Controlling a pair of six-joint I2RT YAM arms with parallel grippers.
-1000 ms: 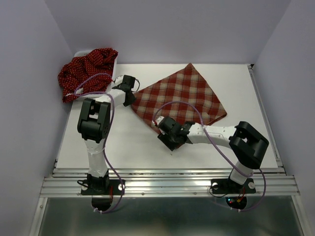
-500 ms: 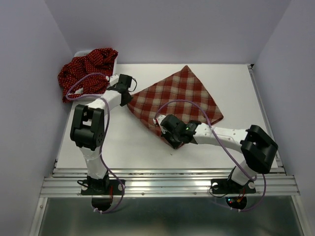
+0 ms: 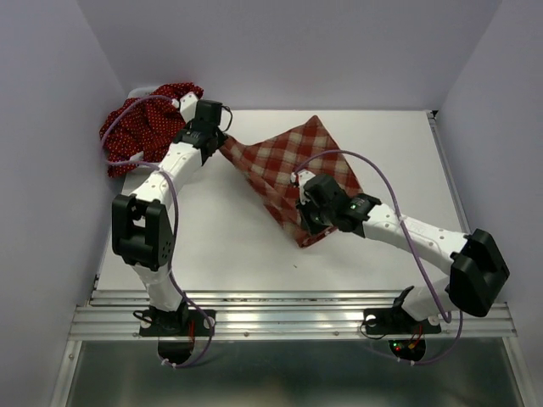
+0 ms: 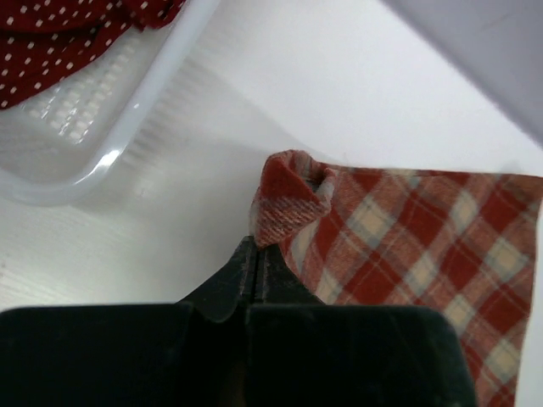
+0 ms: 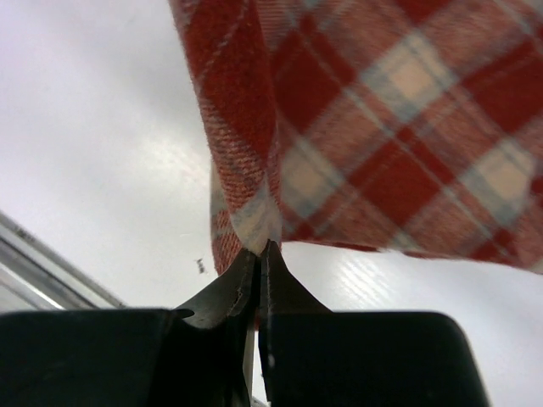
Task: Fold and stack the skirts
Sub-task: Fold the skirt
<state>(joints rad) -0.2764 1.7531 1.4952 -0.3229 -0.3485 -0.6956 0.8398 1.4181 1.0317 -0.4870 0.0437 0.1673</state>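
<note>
Far left corner of the desk (image 3: 212,246): the dotted skirts (image 3: 144,127) sat heaped in the white basket (image 4: 119,144). Next along, the left tool (image 4: 254,254) was pressed together on one corner of the plaid skirt (image 3: 288,165). The cloth bunched into a little nub right at the tips, near the basket's rim.

The plaid skirt itself stretched across the middle of the desk, nearer the far edge. Its left edge was raised between the two arms, while the far part seemed to lie on the desk.

And on the right, the right tool (image 5: 261,254) was clamped tight on the near corner, with a fold of hem rising out of the tips, clear of the surface.

So both corners were in hand, and this looked like the start of the first fold. To do it well, I'd say both tools needed to travel together at the same height, keeping that edge taut between them. Then they could lay it square on the opposite edge. Both grips were thin, right at the hem, so a jerk could pull a corner free. Letting go only once the cloth lay flat looked the safe call.
</note>
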